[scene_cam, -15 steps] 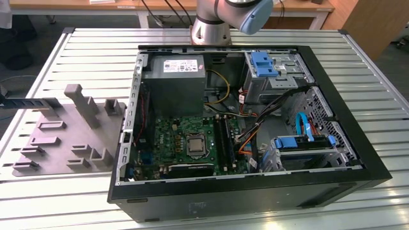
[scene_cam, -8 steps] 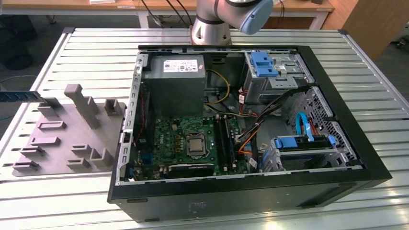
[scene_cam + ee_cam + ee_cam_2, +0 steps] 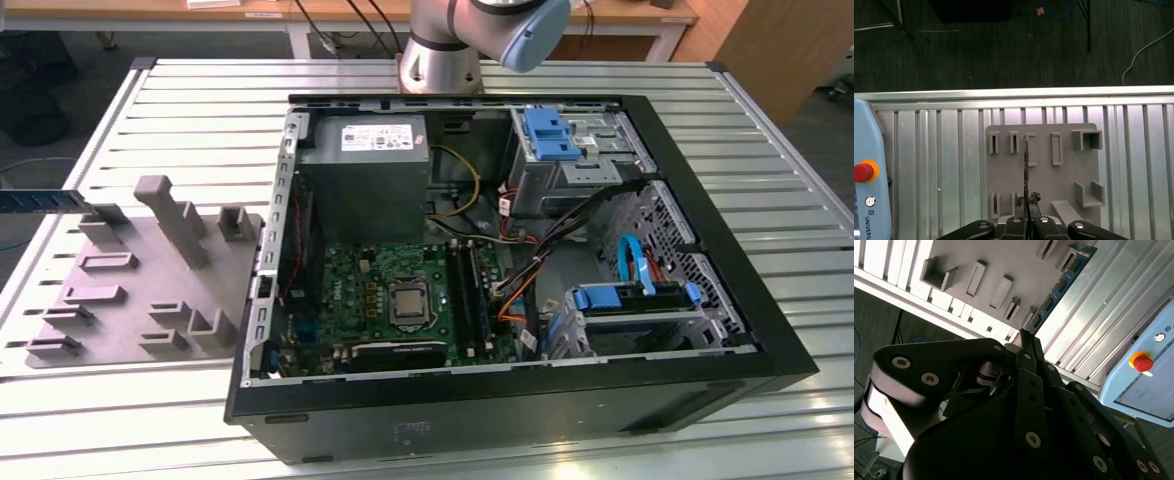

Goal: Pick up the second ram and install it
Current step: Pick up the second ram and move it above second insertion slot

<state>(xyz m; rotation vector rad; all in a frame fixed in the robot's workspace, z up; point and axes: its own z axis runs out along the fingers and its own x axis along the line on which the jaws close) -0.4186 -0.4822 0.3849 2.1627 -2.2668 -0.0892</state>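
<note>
Because the end effector (image 3: pixel 1026 201) is clenched on the ram (image 3: pixel 1025 165) at one end only, the long stick could twist or slip in that grip. It hangs over the tray (image 3: pixel 1064 182), near the edge of the tabletop (image 3: pixel 134 420) at the exterior view's left, and may knock the posts (image 3: pixel 158 200). The visible tray pockets (image 3: pixel 1056 149) hold nothing. Farther off, the open case (image 3: pixel 534 405) holds the motherboard (image 3: pixel 360 290), its slots (image 3: pixel 467 290) and loose cables (image 3: pixel 534 262) that could snag the ram.
</note>
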